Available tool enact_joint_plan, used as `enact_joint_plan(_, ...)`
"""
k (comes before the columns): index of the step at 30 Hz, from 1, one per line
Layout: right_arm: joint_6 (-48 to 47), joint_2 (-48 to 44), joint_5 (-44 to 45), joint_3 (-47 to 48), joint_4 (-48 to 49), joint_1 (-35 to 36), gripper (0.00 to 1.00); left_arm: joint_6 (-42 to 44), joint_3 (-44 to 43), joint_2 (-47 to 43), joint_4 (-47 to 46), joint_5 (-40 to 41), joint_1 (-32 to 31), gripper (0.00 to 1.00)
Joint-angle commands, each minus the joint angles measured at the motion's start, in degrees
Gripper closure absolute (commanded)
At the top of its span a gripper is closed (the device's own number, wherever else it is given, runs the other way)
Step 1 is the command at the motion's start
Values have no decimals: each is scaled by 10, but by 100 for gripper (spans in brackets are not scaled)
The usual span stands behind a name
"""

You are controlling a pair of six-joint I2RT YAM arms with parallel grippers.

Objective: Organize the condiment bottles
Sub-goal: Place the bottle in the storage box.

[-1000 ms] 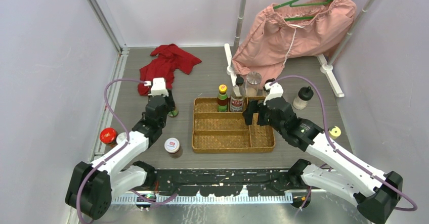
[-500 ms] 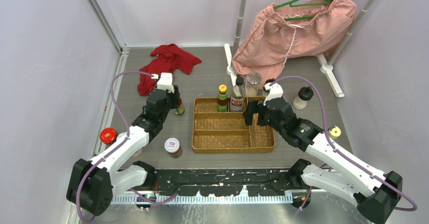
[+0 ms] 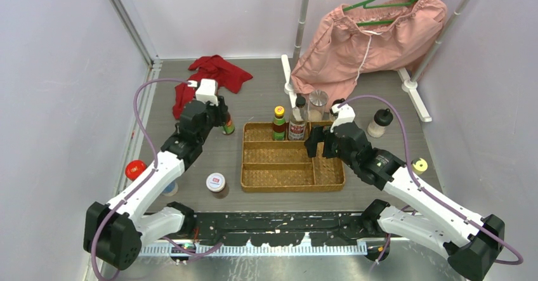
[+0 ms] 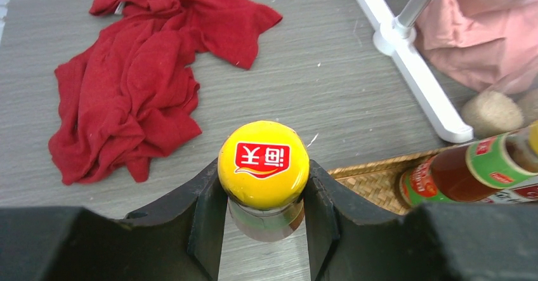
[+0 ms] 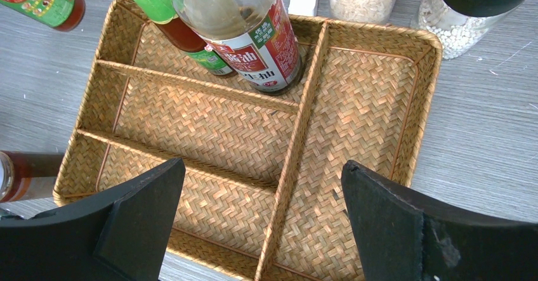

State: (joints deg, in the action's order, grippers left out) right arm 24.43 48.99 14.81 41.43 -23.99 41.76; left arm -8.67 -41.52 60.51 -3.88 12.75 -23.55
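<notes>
Two bottles point(image 3: 278, 124) sit in the tray point(image 3: 279, 167), third inbound.
Your left gripper point(image 4: 263, 182) clamps the yellow-capped bottle point(image 4: 263, 165) by the neck; over the last second it travelled up-right, now just off the tray's upper-left corner. Right gripper point(image 5: 260, 173) hangs spread wide above the tray.

Yellow-capped bottle point(image 4: 263, 173) label visible — black-lidded shaker point(image 5: 460, 27) cropped.

In the back compartment of the tray point(image 3: 279, 173) we see a sauce bottle point(image 3: 279, 124) standing left of a tall bottle point(image 3: 298, 121), with a shaker point(image 3: 317, 105) on the counter point(image 3: 254, 103) just behind the tray. Left of the tray, we find a second sauce bottle point(image 3: 227, 125) beside its back corner and a jar point(image 3: 216, 184) near its front corner; another shaker point(image 3: 379, 122) stands to the tray's right.
</notes>
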Motion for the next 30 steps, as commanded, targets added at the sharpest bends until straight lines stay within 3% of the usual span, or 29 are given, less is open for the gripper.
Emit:
enact_joint_plan(1,4,-6,-3,4,25,-2,0,-1,-64,-22,-41,-44,2,79)
enact_joint_plan(11,7,-9,-3,-1,28,-1,0,-9,-110,-1,-14,-124,-19,80)
enact_joint_plan(22,14,-13,-1,-9,34,-1,0,24,-169,63,2,-124,-103,81)
enact_joint_plan(30,15,-24,1,-19,33,-2,0,35,-131,81,-54,-100,-134,81)
